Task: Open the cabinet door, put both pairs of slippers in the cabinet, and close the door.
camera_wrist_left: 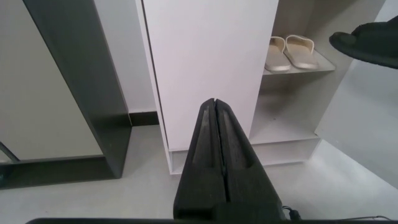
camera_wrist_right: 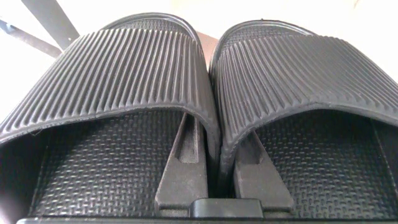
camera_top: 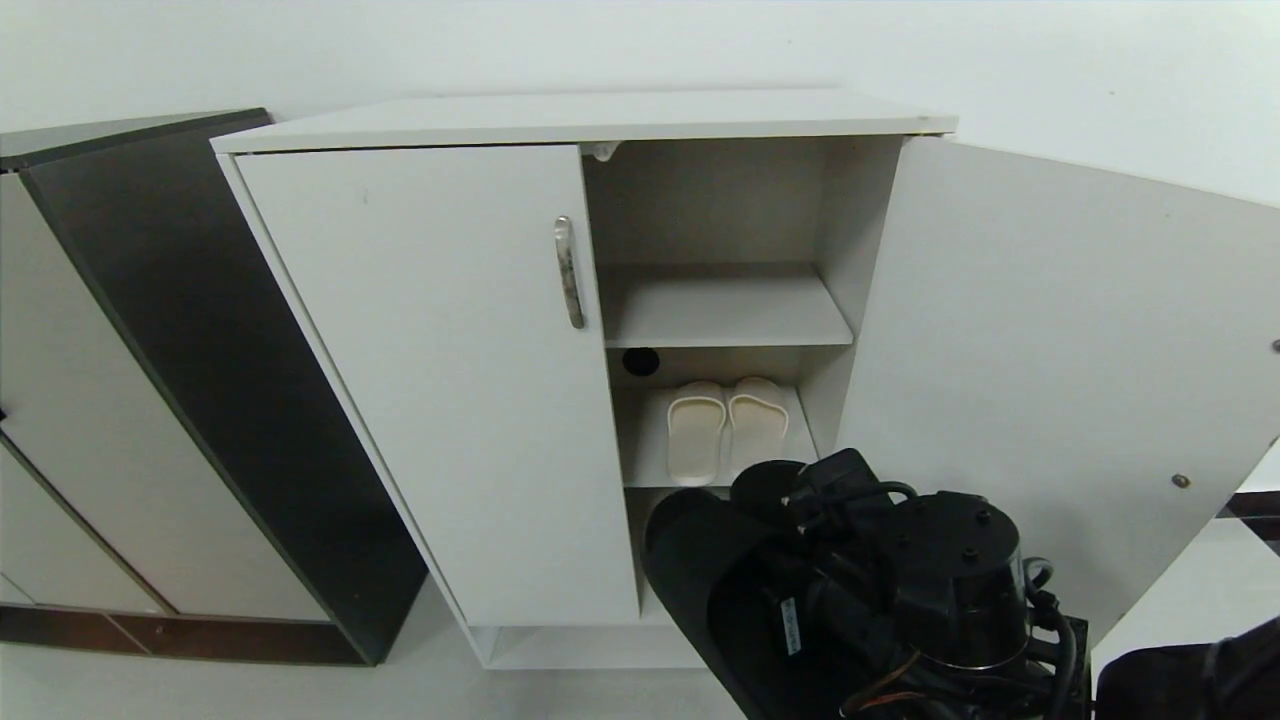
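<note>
Your right tool (camera_wrist_right: 216, 155) pinches the black ribbed rubber slippers (camera_top: 690, 570) together, just outside the white wooden cabinet (camera_top: 600, 118); entering tilted, they could snag its shelf edge or shove the cream rubber slippers (camera_top: 725, 428) inside

1. black slippers (camera_top: 700, 560): far ends hidden behind right arm (camera_top: 940, 590) in head view, cut by frame edges in right wrist view.
2. right gripper (camera_wrist_right: 217, 155): fingertips hidden under the straps.
3. open door (camera_top: 1050, 380): cut off at right edge.
4. cabinet (camera_top: 600, 115): left half hidden behind shut door (camera_top: 430, 380), bottom shelf mostly blocked.
</note>
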